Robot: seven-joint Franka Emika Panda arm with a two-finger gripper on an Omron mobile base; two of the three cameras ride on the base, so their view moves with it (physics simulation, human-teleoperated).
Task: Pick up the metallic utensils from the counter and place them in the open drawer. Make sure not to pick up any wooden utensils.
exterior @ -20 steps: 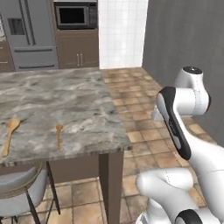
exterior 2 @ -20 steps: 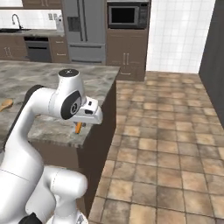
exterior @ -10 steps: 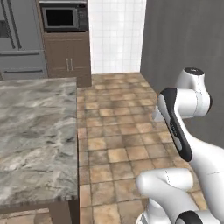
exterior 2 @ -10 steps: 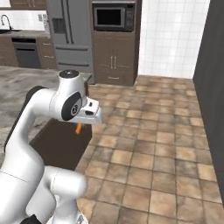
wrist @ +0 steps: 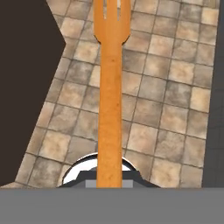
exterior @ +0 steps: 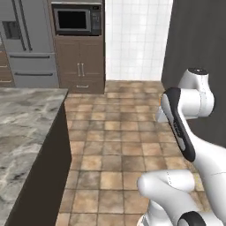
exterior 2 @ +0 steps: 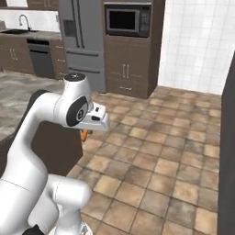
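The orange fork (wrist: 109,94) runs straight up the hand view from six o'clock to twelve, tines at the top over the tiled floor (wrist: 170,109). It looks thin, stiff and light, likely slick, so a firm pinch low on the handle suits it best. And that's where the gripper (exterior 2: 85,134) has it: jaws narrowed tight on the handle end, fork hanging at six o'clock beneath the wrist, beside the counter (exterior: 22,128).

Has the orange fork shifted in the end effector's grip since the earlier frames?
No. In the right base view the fork hangs below the end effector as before; the background shift comes from the base driving.
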